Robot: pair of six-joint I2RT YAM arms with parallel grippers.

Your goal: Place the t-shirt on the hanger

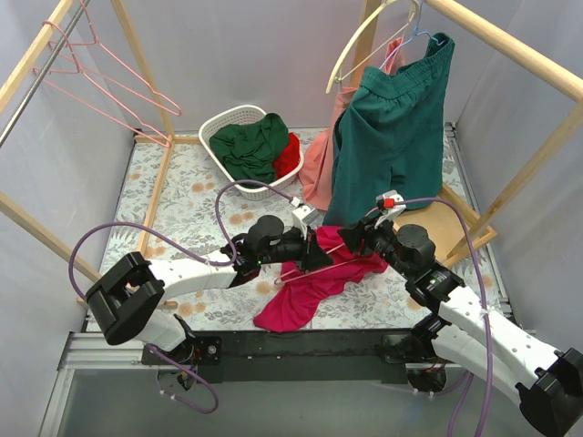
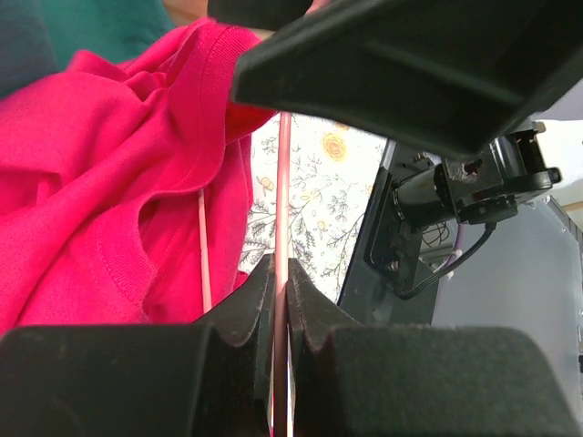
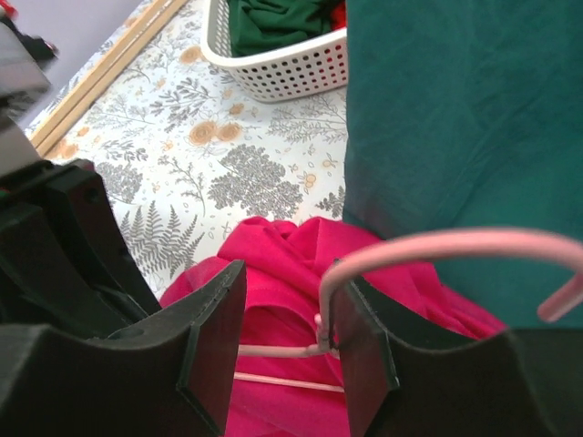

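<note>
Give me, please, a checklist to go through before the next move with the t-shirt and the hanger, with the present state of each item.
1. Left end effector shut on the hanger wire: ok.
2. Right end effector gripping the hanger neck: not ok, jaws open around it.
3. Hanger shoulder inside the t-shirt collar: cannot tell, the cloth is bunched.
4. Hanger apart from the hanging dark green garment: cannot tell.
5. White basket away from both end effectors: ok.

White arms (image 1: 196, 271), black joints (image 1: 270, 235), looping purple cables (image 1: 119, 226)
</note>
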